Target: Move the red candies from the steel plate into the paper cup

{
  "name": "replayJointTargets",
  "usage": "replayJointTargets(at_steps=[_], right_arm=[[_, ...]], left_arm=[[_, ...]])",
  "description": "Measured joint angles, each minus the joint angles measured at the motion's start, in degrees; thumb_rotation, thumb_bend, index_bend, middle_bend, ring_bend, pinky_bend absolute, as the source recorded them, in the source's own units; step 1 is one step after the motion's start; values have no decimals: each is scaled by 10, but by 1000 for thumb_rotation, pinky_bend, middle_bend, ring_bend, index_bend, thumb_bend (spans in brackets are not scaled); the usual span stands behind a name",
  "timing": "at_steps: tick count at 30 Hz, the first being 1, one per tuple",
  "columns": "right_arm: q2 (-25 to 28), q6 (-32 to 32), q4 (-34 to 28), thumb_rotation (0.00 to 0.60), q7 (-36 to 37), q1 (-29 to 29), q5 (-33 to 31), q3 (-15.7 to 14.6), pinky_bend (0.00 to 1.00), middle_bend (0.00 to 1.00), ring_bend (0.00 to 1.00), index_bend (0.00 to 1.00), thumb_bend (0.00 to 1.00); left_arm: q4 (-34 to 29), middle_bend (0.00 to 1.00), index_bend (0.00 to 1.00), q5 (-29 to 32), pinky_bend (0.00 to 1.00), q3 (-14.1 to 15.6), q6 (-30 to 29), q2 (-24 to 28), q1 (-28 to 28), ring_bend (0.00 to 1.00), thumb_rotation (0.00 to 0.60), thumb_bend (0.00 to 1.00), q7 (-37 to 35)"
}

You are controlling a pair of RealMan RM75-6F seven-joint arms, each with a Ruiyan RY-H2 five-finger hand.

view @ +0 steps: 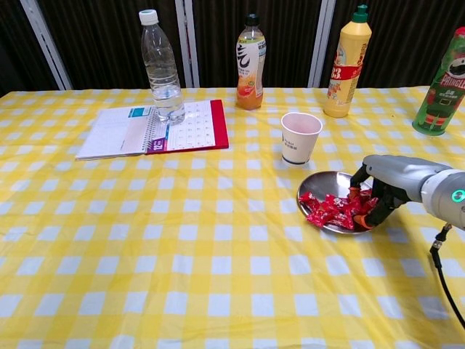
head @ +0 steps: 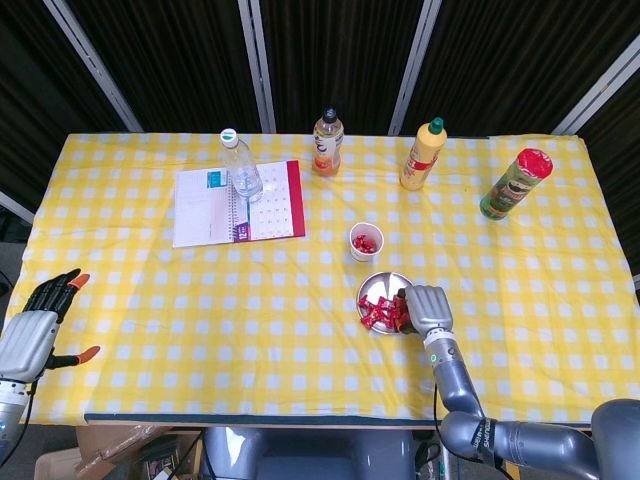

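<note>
The steel plate point(head: 392, 283) point(view: 328, 182) lies right of the table's middle, with several red candies point(head: 376, 309) point(view: 333, 211) bunched on its near half. My right hand point(head: 423, 307) point(view: 386, 189) rests over the plate's right rim, its fingers curled down into the candies. Whether a candy is pinched between them is hidden. The white paper cup point(head: 365, 241) point(view: 299, 137) stands upright just behind the plate, and the head view shows red candies inside it. My left hand point(head: 34, 325) hangs off the table's left front corner with its fingers spread, holding nothing.
A clear water bottle point(view: 162, 69) stands on an open notebook point(view: 156, 128) at the back left. An orange drink bottle point(view: 250, 63), a yellow squeeze bottle point(view: 345, 64) and a green crisp can point(view: 443, 89) line the back edge.
</note>
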State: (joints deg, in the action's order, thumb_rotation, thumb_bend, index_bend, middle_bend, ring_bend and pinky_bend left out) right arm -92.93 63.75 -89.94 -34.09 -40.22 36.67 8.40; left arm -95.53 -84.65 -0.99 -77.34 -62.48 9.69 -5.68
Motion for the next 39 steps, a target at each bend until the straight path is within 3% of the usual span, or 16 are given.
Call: replayJointTargets(at_steps=[12, 24, 30, 39], right_arm=[[20, 28, -50, 600, 1, 3, 43, 12, 1000, 811, 901, 665, 489], [63, 43, -102, 600, -25, -31, 26, 86, 1000, 811, 902, 665, 488], [60, 25, -78, 600, -33, -65, 4, 117, 1000, 811, 901, 665, 489], [26, -18, 16, 600, -29, -115, -25, 146, 1000, 811, 902, 665, 488]], left_arm=[[-3, 0, 0, -1, 0, 0, -1, 1, 0, 0, 600, 35, 1], [-3, 0, 0, 3, 0, 0, 3, 1, 1, 0, 600, 35, -3], [-5, 0, 0, 9, 0, -2, 10, 2, 4, 0, 600, 35, -6], [-9, 0, 0, 19, 0, -4, 21, 5, 7, 0, 600, 36, -9]])
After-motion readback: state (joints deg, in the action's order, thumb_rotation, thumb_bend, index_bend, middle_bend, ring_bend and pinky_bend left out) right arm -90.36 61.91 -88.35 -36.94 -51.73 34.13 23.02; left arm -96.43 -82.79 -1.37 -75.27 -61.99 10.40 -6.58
